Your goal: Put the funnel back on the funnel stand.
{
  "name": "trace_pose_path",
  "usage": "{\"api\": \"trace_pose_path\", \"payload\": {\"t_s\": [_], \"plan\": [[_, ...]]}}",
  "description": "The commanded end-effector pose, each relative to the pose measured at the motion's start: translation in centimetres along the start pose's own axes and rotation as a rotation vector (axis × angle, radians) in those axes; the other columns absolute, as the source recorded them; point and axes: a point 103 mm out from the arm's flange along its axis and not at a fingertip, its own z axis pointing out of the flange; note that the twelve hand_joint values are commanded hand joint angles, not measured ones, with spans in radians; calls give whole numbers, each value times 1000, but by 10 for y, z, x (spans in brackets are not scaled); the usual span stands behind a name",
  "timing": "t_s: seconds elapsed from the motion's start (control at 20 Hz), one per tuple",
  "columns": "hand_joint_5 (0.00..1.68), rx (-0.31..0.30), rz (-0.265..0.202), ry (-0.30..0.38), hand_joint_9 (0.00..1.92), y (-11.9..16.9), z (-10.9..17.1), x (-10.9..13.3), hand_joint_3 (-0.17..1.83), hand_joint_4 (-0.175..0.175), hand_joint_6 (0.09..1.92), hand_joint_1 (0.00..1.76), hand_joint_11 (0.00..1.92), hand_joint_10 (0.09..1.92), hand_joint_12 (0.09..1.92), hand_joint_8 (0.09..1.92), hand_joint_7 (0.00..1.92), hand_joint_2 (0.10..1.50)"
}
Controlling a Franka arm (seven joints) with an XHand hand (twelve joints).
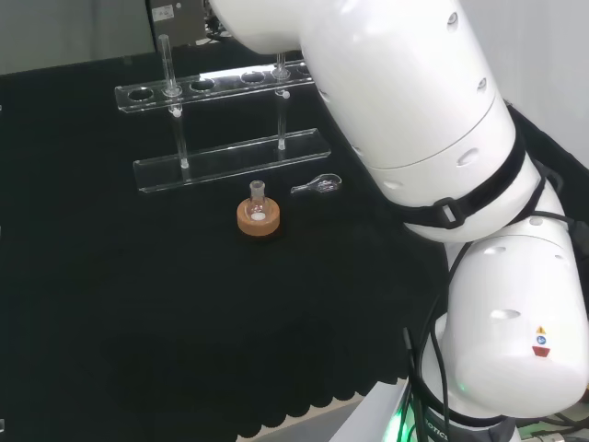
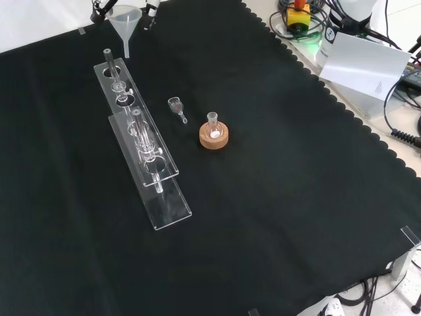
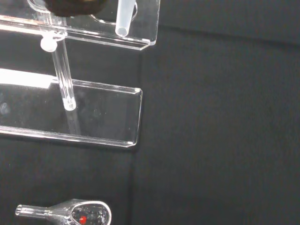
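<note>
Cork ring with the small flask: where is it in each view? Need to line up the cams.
Head view: cork ring at centre, in front of the clear funnel stand, left of the small glass stopper.
Front view: cork ring just above centre, right of the stand.
Wrist view: not in it.
Shared landmark: the stopper, also in the wrist view.

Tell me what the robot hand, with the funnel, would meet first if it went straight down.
Probably the funnel stand's top plate. In the front view the funnel hangs over its far end, stem pointing down near the end hole; whether it would enter the hole or strike the rim is unclear.
</note>
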Motion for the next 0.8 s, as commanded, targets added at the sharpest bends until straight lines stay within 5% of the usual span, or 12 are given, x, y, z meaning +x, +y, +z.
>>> {"api": "trace_pose_path", "payload": {"t_s": [0.05,0.8], "plan": [[537,6,-18,-9,694,18,-2,9,-175,-78,172,848,439,553,1293,718,542,1021],[534,6,-31,-25,696,50,-5,19,-175,-78,182,848,440,550,1293,718,542,1021]]}}
